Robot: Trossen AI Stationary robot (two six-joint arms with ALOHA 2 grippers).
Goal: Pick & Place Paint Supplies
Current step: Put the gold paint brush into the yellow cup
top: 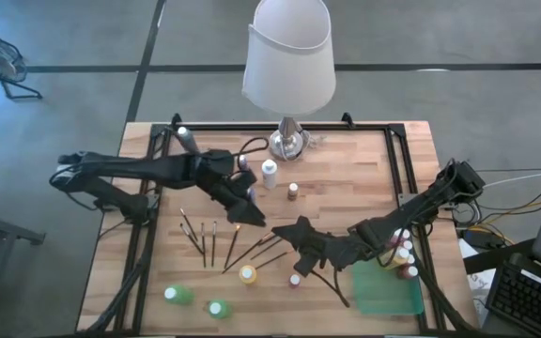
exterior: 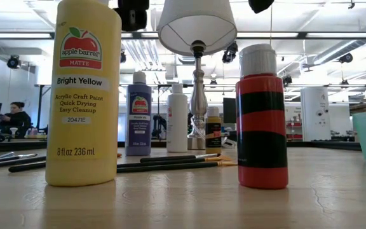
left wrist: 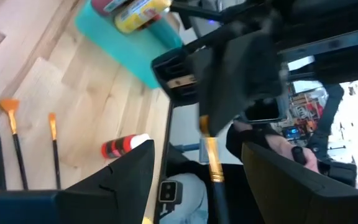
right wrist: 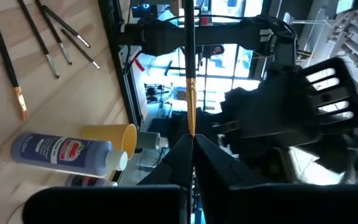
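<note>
- Done: a few bottles (top: 404, 252) sit at tray (top: 388, 293), lower right of frame.
- Right gripper (top: 301, 230) fingers pinch a paintbrush (right wrist: 189, 81) mid-frame; left gripper (top: 249, 208) fingers spread just beside.
- Left: brushes (top: 203, 237), green bottles (top: 195, 300), yellow bottle (top: 248, 274) on bench (top: 346, 178).

Lamp (top: 288, 66) at table (top: 364, 169) back edge, centre. Two bottles (top: 270, 173) just before lamp base. My left claw (top: 248, 208) over table middle, brushes (top: 202, 235) below and to its left. My right claw (top: 294, 228) just right of it, pinching brush (right wrist: 189, 74). Tray (top: 385, 289) at front right corner, bottles (top: 405, 255) along its back edge. Four bottles (top: 178, 295) near front edge.
</note>
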